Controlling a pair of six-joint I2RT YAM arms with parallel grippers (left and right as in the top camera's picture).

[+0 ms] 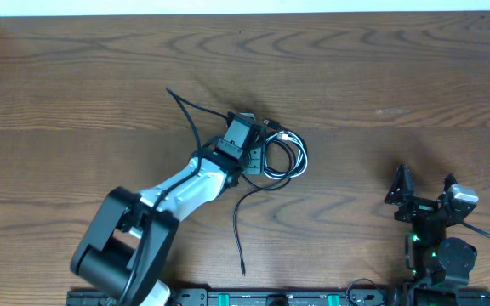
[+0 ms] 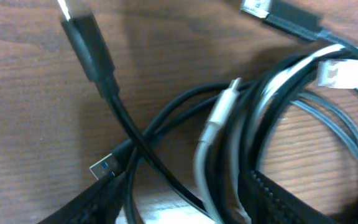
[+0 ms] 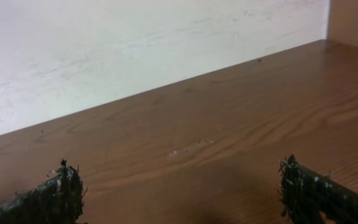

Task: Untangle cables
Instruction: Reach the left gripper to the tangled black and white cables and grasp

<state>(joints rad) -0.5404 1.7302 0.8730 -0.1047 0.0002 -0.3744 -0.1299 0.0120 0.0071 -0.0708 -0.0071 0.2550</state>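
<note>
The cables (image 1: 289,161) lie in a tangled coil at mid-table, black cords and one white. One black tail (image 1: 187,110) runs down toward the front. My left gripper (image 1: 260,146) is right on the coil's left side. In the left wrist view its fingers (image 2: 185,208) are open and straddle several strands: black cords (image 2: 129,127) crossing, the white cord (image 2: 213,124), and a blue-tongued USB plug (image 2: 104,168) by the left finger. My right gripper (image 1: 424,189) is open and empty at the right, far from the cables; its view (image 3: 182,193) shows only bare wood and a white wall.
The wooden table (image 1: 381,76) runs to a white wall at the back (image 3: 135,43). A black rail with the arm bases (image 1: 270,297) lines the front edge. More plug ends (image 2: 291,18) and a white connector (image 2: 340,71) lie at the coil's far side.
</note>
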